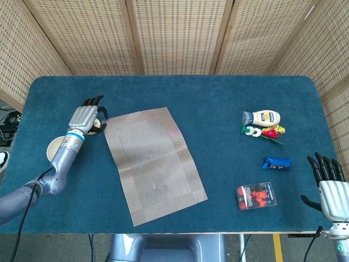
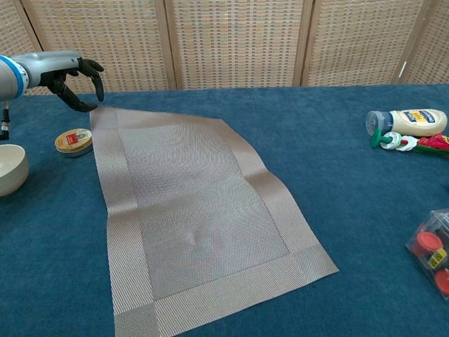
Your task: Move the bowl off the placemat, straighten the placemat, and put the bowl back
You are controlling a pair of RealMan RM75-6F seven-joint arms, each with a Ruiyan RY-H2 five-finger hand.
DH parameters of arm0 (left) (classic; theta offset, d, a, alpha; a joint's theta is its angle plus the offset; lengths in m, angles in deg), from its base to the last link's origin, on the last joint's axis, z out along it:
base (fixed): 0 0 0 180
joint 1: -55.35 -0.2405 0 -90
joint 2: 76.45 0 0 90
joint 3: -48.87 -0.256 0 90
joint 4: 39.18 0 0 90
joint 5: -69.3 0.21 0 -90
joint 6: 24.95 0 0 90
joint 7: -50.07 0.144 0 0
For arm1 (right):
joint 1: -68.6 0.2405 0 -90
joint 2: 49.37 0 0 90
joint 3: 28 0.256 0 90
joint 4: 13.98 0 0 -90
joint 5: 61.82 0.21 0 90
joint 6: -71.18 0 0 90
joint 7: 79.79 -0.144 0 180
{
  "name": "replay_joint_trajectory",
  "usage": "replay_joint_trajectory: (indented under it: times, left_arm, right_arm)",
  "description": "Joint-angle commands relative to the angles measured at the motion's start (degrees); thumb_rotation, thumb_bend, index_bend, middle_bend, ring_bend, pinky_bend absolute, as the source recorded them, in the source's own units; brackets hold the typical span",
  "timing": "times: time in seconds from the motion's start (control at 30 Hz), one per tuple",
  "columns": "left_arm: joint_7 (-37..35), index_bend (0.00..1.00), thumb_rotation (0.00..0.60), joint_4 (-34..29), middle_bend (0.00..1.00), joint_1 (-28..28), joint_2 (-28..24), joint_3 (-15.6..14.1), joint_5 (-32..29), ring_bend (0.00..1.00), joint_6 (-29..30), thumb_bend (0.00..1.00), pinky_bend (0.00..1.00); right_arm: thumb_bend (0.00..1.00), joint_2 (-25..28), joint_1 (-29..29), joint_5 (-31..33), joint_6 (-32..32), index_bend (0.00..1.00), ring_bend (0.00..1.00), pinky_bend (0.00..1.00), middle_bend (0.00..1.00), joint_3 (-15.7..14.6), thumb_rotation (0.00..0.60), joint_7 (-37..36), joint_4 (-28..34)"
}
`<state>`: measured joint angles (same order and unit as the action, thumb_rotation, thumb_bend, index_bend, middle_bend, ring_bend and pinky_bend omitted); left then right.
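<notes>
Chest view: left hand [image 2: 70, 81] releases far-left corner of mat [image 2: 189, 210], which lies skewed; bowl [image 2: 10, 168] off mat. Right hand [image 1: 327, 183] fingers spread, empty.

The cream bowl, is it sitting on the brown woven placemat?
No, the cream bowl sits on the blue tablecloth, well to the left of the brown woven placemat.

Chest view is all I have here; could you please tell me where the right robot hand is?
Observer: The right robot hand is beside the table's near right corner, fingers spread, holding nothing.
Operator: Thank you. Does anything lie between the bottle and the red box?
Observer: Yes, a small blue object lies on the cloth between them.
</notes>
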<state>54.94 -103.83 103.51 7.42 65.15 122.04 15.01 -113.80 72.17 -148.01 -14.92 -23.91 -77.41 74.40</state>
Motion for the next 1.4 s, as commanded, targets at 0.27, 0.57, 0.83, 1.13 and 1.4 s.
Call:
replay_joint_trajectory:
  times: [0.27, 0.57, 0.83, 1.13, 1.4]
  left_arm:
    - [-7.71, 0.0, 0.6, -13.21, 0.0, -12.56, -11.89, -3.83, 11.43, 0.0, 14.88, 0.0, 0.0]
    - [-5.35, 0.0, 0.6, -27.41, 0.0, -24.34, -21.76, -8.85, 16.33, 0.0, 29.6, 0.0, 0.0]
    - [3.75, 0.0, 0.6, -39.49, 0.0, -34.16, -25.79, -14.73, 20.57, 0.0, 42.45, 0.0, 0.0]
    - [8.28, 0.0, 0.6, -41.6, 0.0, -37.74, -24.0, -18.14, 27.46, 0.0, 46.22, 0.0, 0.0]
    - [11.52, 0.0, 0.6, -40.94, 0.0, -38.13, -22.47, -17.16, 27.72, 0.0, 46.46, 0.0, 0.0]
  right_arm:
    - [0.0, -0.59, 0.41, -1.73, -0.34, 0.07, 0.0, 0.0, 0.0, -0.42, 0.6, 0.72, -0.19]
    - [0.0, -1.43, 1.11, -3.42, 0.27, 0.07, 0.0, 0.0, 0.0, -1.16, 0.6, 2.26, -0.16]
    - [0.0, -2.02, 5.58, -9.1, 4.94, 0.07, 0.0, 0.0, 0.0, -2.72, 0.6, 1.57, -1.35]
    - [0.0, -0.13, 18.24, -17.87, 17.31, 0.1, 0.0, 0.0, 0.0, -3.6, 0.6, -8.02, 1.79]
    - [0.0, -3.95, 26.14, -21.75, 25.99, 0.17, 0.0, 0.0, 0.0, -3.14, 0.6, -0.79, 3.89]
